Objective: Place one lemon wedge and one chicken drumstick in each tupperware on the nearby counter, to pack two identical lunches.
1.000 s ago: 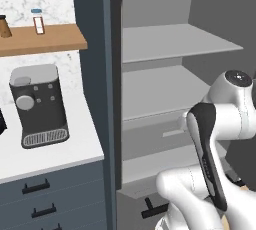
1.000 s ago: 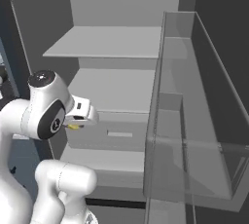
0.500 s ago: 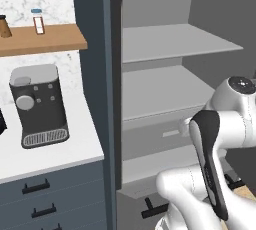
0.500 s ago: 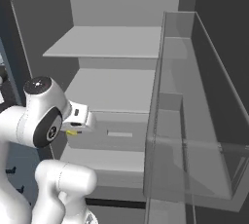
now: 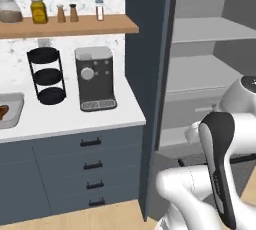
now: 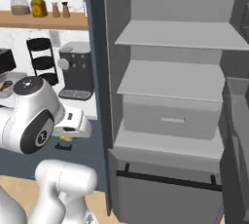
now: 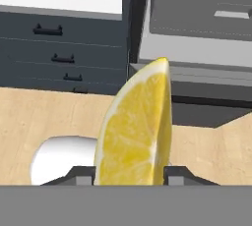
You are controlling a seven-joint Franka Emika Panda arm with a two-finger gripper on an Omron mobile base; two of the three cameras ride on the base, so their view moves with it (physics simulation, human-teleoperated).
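Whole scene shifted since the earlier frames: base views swung left, so camera moved, more surface (image 5: 75, 119) now visible. Claw (image 7: 130, 173) clamped on the yellow lemon wedge (image 7: 135, 136), wedge upright between the fingertips, pointed end up, above wood floor near the open fridge (image 6: 170, 96). Left of the fridge: coffee machine (image 5: 95, 78), black tiered rack (image 5: 46, 75). One tupperware (image 5: 11, 114) at the surface's far left, a chicken drumstick (image 5: 3, 111) inside it.

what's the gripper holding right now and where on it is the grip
A yellow lemon wedge, pinched at its lower end in the gripper; its pointed tip sticks up clear of the fingers.
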